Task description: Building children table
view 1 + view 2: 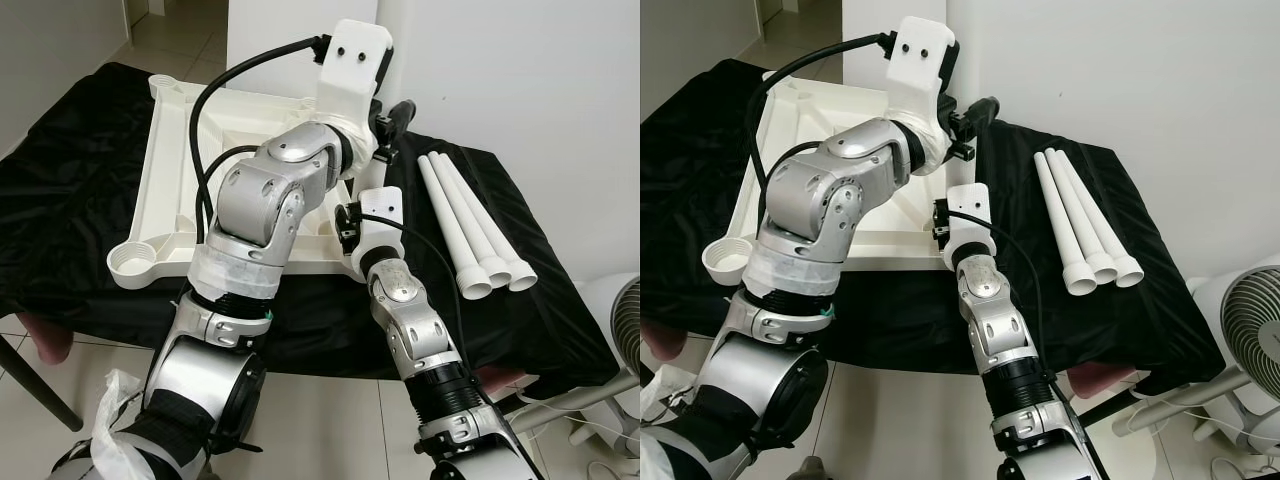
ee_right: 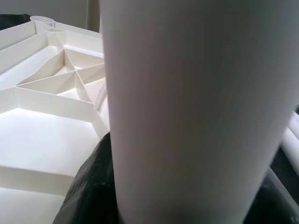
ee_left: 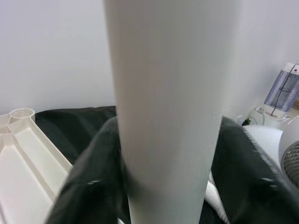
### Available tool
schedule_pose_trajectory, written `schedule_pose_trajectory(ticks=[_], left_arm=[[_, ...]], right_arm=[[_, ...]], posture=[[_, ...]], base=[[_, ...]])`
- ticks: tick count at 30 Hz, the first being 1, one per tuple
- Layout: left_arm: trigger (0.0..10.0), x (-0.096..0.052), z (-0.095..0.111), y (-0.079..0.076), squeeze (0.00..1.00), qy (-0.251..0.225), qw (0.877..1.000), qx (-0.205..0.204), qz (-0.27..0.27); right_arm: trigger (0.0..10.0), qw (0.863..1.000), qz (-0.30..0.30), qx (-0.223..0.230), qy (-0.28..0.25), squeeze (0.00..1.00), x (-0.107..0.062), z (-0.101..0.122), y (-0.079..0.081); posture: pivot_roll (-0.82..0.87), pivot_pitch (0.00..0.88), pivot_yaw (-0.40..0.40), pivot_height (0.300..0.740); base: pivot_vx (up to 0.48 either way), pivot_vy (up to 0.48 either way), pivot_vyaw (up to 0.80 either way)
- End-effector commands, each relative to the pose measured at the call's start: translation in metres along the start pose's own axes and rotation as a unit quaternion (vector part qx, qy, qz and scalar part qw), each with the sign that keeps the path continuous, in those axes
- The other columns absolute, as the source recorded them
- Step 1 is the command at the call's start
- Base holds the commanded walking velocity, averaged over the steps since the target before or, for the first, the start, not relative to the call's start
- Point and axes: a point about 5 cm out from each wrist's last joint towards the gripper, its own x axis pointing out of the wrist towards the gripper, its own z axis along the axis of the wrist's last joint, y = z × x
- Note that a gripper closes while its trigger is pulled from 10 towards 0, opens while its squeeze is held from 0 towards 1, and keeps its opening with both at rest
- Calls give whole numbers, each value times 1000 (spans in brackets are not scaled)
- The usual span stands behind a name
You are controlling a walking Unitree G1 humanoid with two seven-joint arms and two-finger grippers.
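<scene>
Tabletop (image 1: 170, 170) lies upside down on black cloth (image 1: 70, 190), ribs up, corner socket (image 1: 133, 262) exposed for legs. Left gripper (image 3: 154, 186) and right gripper (image 2: 187, 196) each clenched on 1 white leg (image 3: 163, 93) (likely same leg, steadied over near right corner for seating). Right of them, 3 spare legs (image 1: 470, 225) lie side by side, awaiting turn.
</scene>
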Motion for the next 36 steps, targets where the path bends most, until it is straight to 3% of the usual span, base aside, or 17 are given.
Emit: schedule_pose_trajectory(ticks=[1,5,6,14,20,36], left_arm=[[10000,3,5,-11,1000,-11,999,3,-30],[10000,1,5,-13,1000,-15,999,9,-41],[10000,0,6,-16,0,-21,998,11,-50],[10000,-11,12,-19,0,-68,994,-26,-83],[10000,-19,2,-8,0,-59,995,-23,-74],[10000,-30,-39,12,0,-29,999,-11,-9]], right_arm=[[10000,1000,-16,8,0,0,1,0,-7],[10000,1000,-17,24,2,0,2,1,-8],[10000,999,-19,35,4,0,3,2,-9],[10000,995,-41,93,8,0,11,5,-26],[10000,996,-41,84,3,0,14,5,-40],[10000,998,19,56,-7,0,15,-5,-49]], posture=[[200,4,-182,740],[202,4,-183,740],[203,5,-183,740],[208,6,-183,740],[211,7,-182,740],[206,5,-183,740]], base=[[0,0,0],[0,0,0],[0,0,0],[0,0,0],[0,0,0],[0,0,0]])
